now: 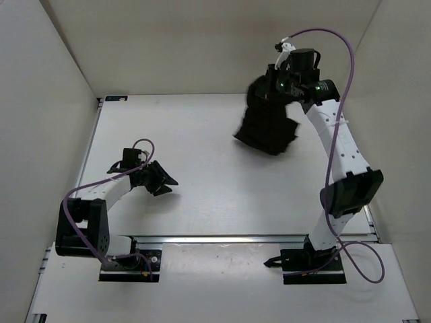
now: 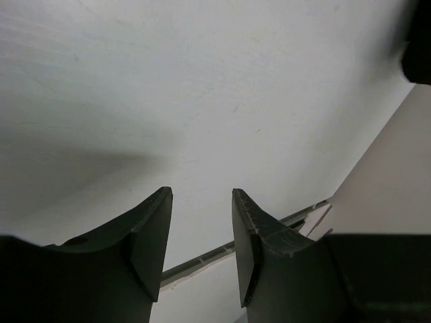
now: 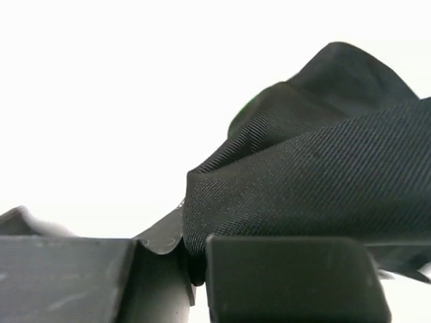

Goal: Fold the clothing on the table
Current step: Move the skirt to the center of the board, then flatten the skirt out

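The clothing [image 1: 266, 128] is a bunched black garment at the far right of the table [image 1: 202, 148]. Its upper part is lifted toward my right gripper [image 1: 277, 86], and its lower part hangs just over the surface. In the right wrist view the twill fabric [image 3: 316, 182] is pinched between the jaws of my right gripper [image 3: 192, 249], which is shut on a fold. My left gripper [image 1: 165, 182] hovers low over the near left of the table, well apart from the garment. In its wrist view the left gripper [image 2: 202, 192] is open, with only bare table [image 2: 202, 81] between the fingers.
White wall panels [image 1: 54, 101] close in the table on the left, back and right. A metal rail [image 1: 236, 237] runs along the front edge by the arm bases. A purple cable [image 1: 337, 60] loops above the right arm.
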Available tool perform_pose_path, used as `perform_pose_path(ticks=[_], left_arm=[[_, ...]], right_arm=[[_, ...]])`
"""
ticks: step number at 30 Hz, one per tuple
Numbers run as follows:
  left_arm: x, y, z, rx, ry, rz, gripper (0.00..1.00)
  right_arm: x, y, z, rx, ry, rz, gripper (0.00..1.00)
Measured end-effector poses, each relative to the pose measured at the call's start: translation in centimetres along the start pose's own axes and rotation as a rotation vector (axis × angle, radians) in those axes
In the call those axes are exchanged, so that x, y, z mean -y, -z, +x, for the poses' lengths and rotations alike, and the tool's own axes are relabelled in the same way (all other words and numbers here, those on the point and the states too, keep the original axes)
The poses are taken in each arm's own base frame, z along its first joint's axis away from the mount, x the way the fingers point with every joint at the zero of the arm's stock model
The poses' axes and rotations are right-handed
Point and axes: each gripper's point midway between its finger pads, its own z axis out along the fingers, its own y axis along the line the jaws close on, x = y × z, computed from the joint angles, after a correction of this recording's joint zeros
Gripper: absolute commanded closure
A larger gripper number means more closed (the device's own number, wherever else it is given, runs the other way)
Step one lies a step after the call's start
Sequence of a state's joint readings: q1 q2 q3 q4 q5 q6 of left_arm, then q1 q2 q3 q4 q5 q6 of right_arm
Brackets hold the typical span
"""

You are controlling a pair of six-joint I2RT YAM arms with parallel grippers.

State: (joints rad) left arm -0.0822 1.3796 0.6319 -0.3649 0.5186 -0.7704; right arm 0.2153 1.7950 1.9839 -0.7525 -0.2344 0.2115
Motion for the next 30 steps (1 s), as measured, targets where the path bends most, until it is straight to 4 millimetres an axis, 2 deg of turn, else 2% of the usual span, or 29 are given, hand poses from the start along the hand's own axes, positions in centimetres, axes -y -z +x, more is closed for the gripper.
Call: perform_pose_path(ticks=[2, 4, 6, 7, 8, 10, 11, 12, 14, 15, 16, 18, 19, 20, 22, 26, 28, 30], left_arm=[[0.5, 1.1, -1.3, 0.049, 0.005, 0.014, 0.48], [1.6, 2.4, -2.8, 0.11, -0.006, 0.044, 0.48], [3.1, 4.1, -4.6, 0.185, -0.024, 0.082, 0.48], [3.7, 4.8, -5.2, 0.214, -0.032, 0.1, 0.48], [4.3, 5.6, -5.8, 0.241, -0.039, 0.115, 0.48], [5.2, 6.9, -6.7, 0.292, -0.048, 0.137, 0.48], [5.5, 7.5, -7.1, 0.314, -0.053, 0.144, 0.47], [5.7, 8.0, -7.3, 0.331, -0.057, 0.15, 0.45], [6.0, 8.5, -7.1, 0.344, -0.064, 0.157, 0.44], [6.0, 8.7, -6.8, 0.34, -0.069, 0.157, 0.44], [6.0, 8.8, -6.4, 0.336, -0.075, 0.155, 0.44], [5.7, 8.6, -5.1, 0.317, -0.096, 0.152, 0.44], [5.3, 8.3, -4.2, 0.298, -0.103, 0.147, 0.44], [4.7, 7.7, -3.1, 0.274, -0.11, 0.141, 0.45], [2.7, 6.3, -0.5, 0.212, -0.103, 0.111, 0.44], [-1.4, 4.0, 3.8, 0.091, -0.052, 0.023, 0.42], [-1.8, 3.7, 4.9, 0.073, -0.048, 0.009, 0.42], [-1.4, 3.5, 5.1, 0.076, -0.064, 0.01, 0.42]], right_arm=[[-5.7, 3.5, -2.2, 0.076, 0.037, -0.154, 1.0], [-9.1, 7.2, -3.2, 0.129, 0.049, -0.249, 1.0], [-10.5, 10.3, -3.9, 0.187, 0.044, -0.306, 1.0], [-10.1, 11.3, -3.6, 0.205, 0.031, -0.306, 1.0], [-9.1, 12.0, -2.2, 0.191, 0.004, -0.29, 1.0], [-6.4, 12.1, 1.5, 0.143, -0.068, -0.24, 1.0], [-4.9, 11.6, 3.9, 0.099, -0.112, -0.209, 0.96], [-3.5, 10.9, 6.5, 0.048, -0.153, -0.185, 0.82], [-0.9, 8.8, 12.9, -0.091, -0.238, -0.124, 0.69], [0.3, 7.7, 17.2, -0.197, -0.281, -0.09, 0.59], [0.9, 7.3, 20.1, -0.268, -0.309, -0.066, 0.52], [2.2, 7.3, 26.8, -0.437, -0.349, 0.011, 0.47], [2.7, 7.7, 29.1, -0.496, -0.353, 0.047, 0.47], [3.1, 8.1, 30.4, -0.537, -0.351, 0.078, 0.46], [3.6, 8.4, 30.8, -0.549, -0.323, 0.114, 0.47], [2.9, 6.7, 27.2, -0.483, -0.223, 0.112, 0.48], [1.4, 5.0, 25.6, -0.454, -0.162, 0.075, 0.49], [-0.8, 3.3, 25.2, -0.469, -0.106, 0.032, 0.49]])
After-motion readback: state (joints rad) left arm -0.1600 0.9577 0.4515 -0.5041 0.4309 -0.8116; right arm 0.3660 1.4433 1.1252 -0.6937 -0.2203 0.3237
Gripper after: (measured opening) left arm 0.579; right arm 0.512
